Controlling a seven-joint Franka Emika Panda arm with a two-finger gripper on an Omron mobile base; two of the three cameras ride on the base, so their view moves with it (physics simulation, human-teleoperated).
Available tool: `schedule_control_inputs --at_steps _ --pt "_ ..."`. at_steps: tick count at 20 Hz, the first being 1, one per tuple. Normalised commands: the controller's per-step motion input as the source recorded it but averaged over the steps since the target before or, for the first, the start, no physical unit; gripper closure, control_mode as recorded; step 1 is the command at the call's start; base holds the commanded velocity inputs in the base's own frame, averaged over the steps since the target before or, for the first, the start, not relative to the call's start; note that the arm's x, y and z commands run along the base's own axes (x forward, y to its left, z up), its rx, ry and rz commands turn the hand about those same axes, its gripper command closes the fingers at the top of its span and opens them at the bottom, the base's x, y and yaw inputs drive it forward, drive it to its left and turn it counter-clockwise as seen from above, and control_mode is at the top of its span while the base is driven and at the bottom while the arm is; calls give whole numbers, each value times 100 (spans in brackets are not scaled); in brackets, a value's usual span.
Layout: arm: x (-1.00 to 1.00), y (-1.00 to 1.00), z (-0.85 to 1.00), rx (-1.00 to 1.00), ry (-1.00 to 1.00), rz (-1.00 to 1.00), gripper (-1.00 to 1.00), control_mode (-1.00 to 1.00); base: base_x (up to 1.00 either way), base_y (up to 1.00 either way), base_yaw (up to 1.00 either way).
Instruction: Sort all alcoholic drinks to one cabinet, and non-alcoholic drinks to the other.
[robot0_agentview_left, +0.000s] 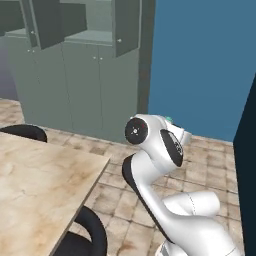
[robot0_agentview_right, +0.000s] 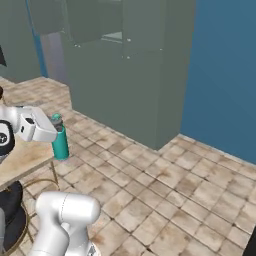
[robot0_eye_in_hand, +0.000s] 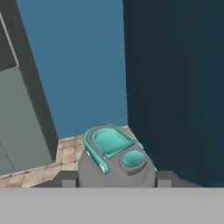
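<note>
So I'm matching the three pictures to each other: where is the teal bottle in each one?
Left base view: a sliver of the teal bottle peeks above the arm's wrist, centre right.
Right base view: left side, upright, held against the hand, over the table edge.
Hand view: bottom centre, its grey cap seen from above.
Shared landmark: the grey-green cabinets.

Kitchen, grey-green cabinets, tiled floor

Teal bottle with grey cap, upright, sat between the jaws, cap top with teal insets at finger level, body hung below, off the floor
</note>
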Motion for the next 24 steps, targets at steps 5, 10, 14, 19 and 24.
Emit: schedule_control_inputs --at_steps 5,10,14,19,24 --pt "0 0 0 0 0 0 100 100 78 -28 37" --pt "0 0 0 0 0 0 100 100 78 -31 37" --pt "0 0 0 0 0 0 100 100 84 -29 34" --pt "0 0 0 0 0 0 100 100 82 -15 24" --pt "0 0 0 0 0 0 100 100 80 -6 17"
